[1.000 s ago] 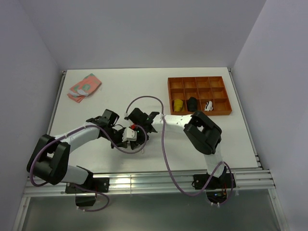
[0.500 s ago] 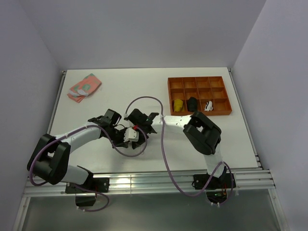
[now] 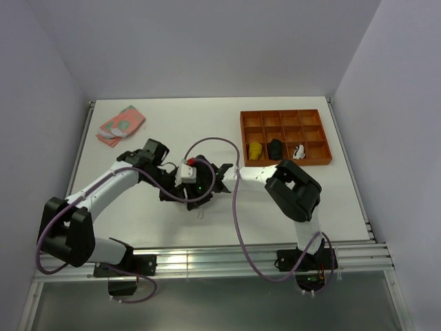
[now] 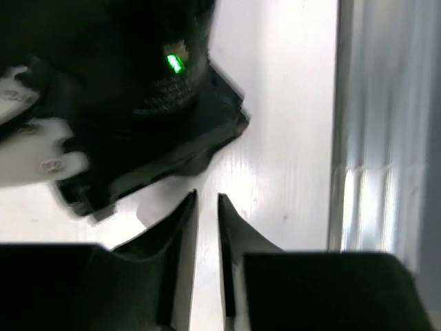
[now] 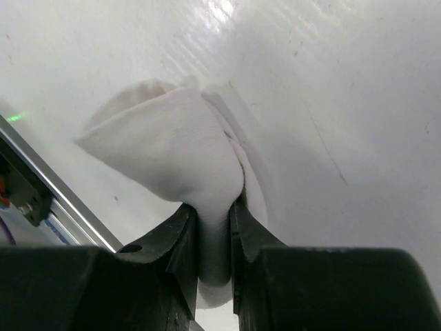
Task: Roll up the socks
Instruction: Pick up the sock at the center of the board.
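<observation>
Cloth, folded and patterned pink and green [image 3: 120, 124], lies at the far left corner of the table [image 3: 207, 117], well apart from the work. The left gripper [image 4: 207, 200] sits near the middle of the table. Its fingers stand a narrow slit apart with only bare table showing between them, so it holds nothing. Just beside it is the right arm's dark wrist housing with a green light [image 4: 172, 63]. The right gripper [image 5: 214, 207] has its fingers clamped on a bunched white sock [image 5: 172, 148], which is pinched by one fold and billows out loosely over the table surface. At the far right an orange tray [image 3: 284, 112] holds a yellow bundle [image 3: 255, 150], a black bundle [image 3: 275, 147] and a white one with dark marks [image 3: 298, 151], each in its own compartment.

The grip takes only a pleat of thin fabric, so I judge a tug could pull the sock free or drag the bundle open. The two wrists are crowded together, and a careless move could knock one against the other. The purple cable [image 3: 234, 207] loops close enough to snag.

From above, the sock is hidden under the two wrists. The left wrist view is blurred, and a pale patch by its left finger [image 4: 148, 210] could be sock or glare. The fabric between the right fingers is in sight, and no stripes show on the visible part.
</observation>
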Controlling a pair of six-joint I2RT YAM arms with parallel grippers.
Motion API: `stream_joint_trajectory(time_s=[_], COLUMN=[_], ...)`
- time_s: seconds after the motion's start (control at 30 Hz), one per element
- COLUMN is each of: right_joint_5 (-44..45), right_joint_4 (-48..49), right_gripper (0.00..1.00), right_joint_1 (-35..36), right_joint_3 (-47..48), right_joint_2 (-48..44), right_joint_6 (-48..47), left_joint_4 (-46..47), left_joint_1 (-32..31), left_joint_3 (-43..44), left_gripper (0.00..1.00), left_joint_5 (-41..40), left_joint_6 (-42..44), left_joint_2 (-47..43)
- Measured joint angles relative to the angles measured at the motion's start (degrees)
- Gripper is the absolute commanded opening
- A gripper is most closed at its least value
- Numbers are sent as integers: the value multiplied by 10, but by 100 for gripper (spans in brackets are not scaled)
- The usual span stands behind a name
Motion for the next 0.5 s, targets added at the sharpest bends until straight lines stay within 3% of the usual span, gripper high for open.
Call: stream_joint_trajectory(time_s=[0.23, 0.5], right_joint_5=[15, 37], right_joint_4=[35, 52], right_gripper=[0, 0], right_joint_1=[-3, -15], right_joint_3=[-19, -46], right_joint_2=[-9, -31], right_joint_6=[16, 33], left_joint_4=[-29, -41], left_joint_1=[77, 148], left_joint_3=[112, 125], left_gripper=[19, 15], left_joint_5=[87, 120], left_joint_6=[-51, -108], left_joint_2=[-10, -19])
